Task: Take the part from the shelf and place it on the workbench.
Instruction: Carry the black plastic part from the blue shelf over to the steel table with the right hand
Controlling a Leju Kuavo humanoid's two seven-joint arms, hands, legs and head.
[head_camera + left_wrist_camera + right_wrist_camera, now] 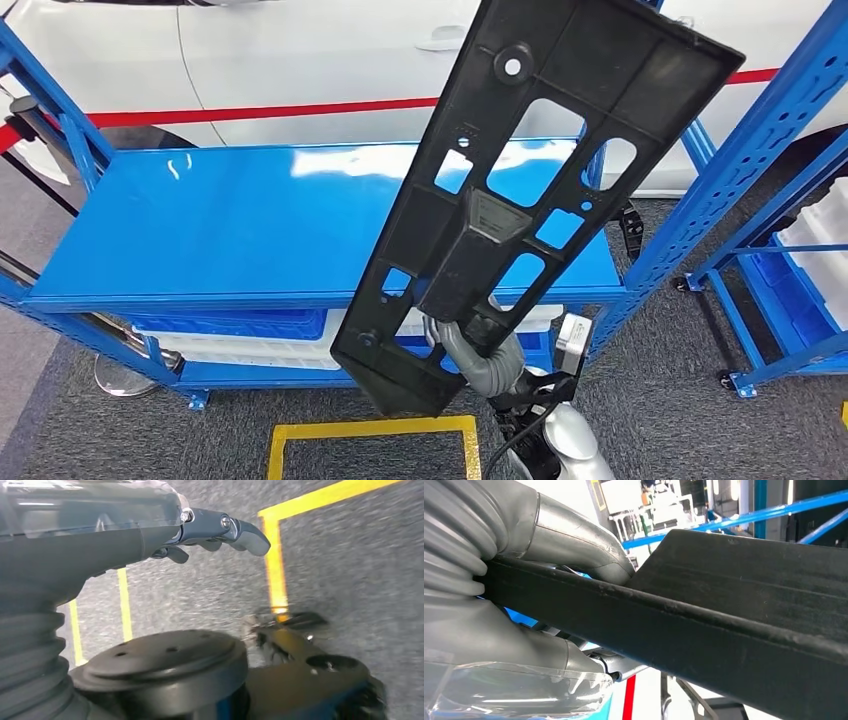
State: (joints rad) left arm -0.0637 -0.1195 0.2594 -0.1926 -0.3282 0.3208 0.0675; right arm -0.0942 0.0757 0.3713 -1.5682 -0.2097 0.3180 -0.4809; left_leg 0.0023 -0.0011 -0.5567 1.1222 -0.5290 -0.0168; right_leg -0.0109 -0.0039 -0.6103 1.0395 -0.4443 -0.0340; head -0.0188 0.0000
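Part (520, 190) matte black all over, blue showing thru cutouts. Right hand (478, 345) grey. Shelf (240, 225) glossy bright blue. Car (300, 60) behind white w/ red stripe. Floor (680, 400) speckled dark grey carpet, yellow tape square (375, 440). Left hand (210, 530) grey/silver.

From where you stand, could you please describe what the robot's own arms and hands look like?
The right robot hand has a grey ribbed wrist cover, a thick smooth grey thumb and a clear plastic shell over its back. Its forearm is silver, with a black cable running along it. The left robot hand has the same ribbed grey cover and clear shell, plus glossy dark metallic fingers fixed with small silver screws.
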